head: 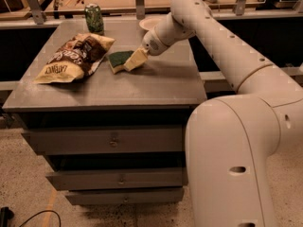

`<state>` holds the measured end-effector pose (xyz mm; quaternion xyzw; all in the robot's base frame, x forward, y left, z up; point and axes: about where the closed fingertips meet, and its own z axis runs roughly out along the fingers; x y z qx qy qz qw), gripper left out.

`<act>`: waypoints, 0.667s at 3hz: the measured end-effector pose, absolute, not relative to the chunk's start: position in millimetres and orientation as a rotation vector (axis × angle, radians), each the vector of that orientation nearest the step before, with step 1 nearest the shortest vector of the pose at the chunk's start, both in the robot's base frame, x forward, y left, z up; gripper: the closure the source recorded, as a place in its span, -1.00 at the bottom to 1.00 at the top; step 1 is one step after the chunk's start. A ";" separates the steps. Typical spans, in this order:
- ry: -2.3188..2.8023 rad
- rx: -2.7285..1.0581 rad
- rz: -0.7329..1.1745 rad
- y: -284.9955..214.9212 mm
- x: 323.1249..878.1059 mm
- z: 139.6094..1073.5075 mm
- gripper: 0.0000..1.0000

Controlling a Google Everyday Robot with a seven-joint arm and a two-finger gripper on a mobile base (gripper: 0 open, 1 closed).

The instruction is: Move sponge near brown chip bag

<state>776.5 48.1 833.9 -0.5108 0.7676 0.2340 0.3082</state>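
Observation:
The sponge (pixel 118 59), dark green on top over pale yellow foam, lies on the grey cabinet top (pixel 142 86), just right of the brown chip bag (pixel 75 56). The bag is crinkled, dark brown with pale yellow ends, and lies at the left of the top. My gripper (pixel 136 59) reaches down from the right and sits at the sponge's right end, its pale fingers against it. A narrow gap separates sponge and bag.
A green can (pixel 94 18) stands at the back of the top behind the bag. A white plate (pixel 150 23) sits at the back, partly behind my arm. A wooden bench with rails runs behind the cabinet. Drawers (pixel 109 140) are below.

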 end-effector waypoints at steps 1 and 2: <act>2.029 -1.351 0.619 48.2 776.5 833.9 -0.73; 2.029 -1.351 0.618 48.3 776.5 833.9 -1.00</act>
